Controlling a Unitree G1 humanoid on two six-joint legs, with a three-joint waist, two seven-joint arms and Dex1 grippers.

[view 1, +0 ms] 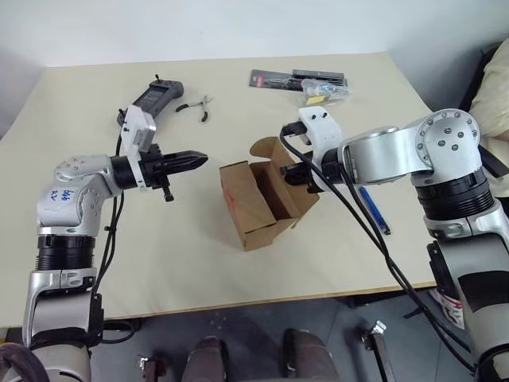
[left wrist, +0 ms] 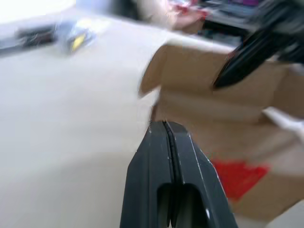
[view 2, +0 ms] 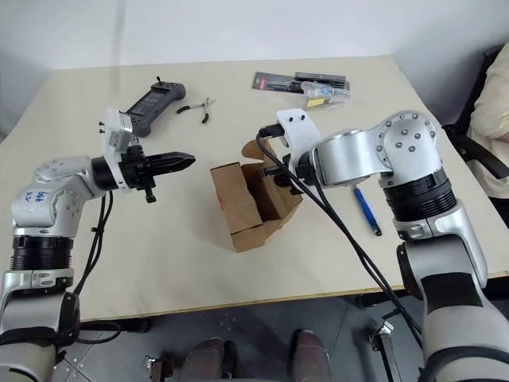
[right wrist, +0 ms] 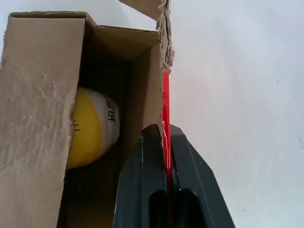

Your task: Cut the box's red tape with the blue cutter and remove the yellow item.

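Right gripper [right wrist: 166, 142] is clamped on the taped edge of a flap of the box [view 1: 266, 208], red tape [right wrist: 165, 102] between its fingers. The yellow item [right wrist: 90, 126] sits inside the open box, just beside those fingertips, deep along the cavity. Left gripper [view 1: 191, 161] is closed and empty, off the box's left side. Right arm is nearer.

Yellow item [right wrist: 90, 128] inside box [view 1: 254, 211]; blue cutter [view 1: 374, 209] right.
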